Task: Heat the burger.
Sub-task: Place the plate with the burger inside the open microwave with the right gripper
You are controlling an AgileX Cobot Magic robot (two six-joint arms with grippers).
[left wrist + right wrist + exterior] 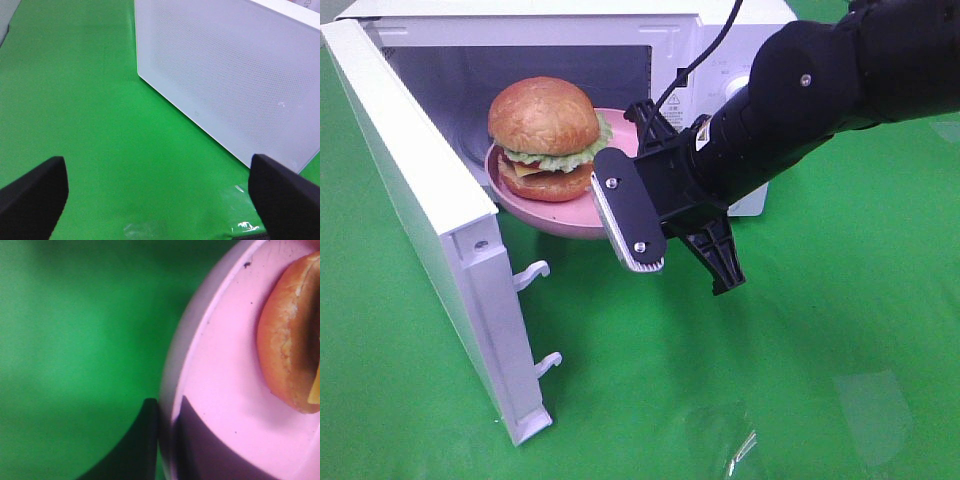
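Black fingers [140, 450] of the right gripper [167, 445] pinch the rim of the pink plate [235, 405] (a narrow grip); the burger [544, 140] sits on it, in the microwave's [570, 28] open mouth. Beside the microwave hovers the left gripper [157, 200], spread wide and empty.

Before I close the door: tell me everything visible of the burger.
The burger has a glossy golden-brown domed bun, frilly green lettuce, yellow cheese and a dark patty. It stands upright and whole on the pink plate in the mouth of the open microwave. Only the plate touches it; the right gripper clamps the plate's rim, not the burger.
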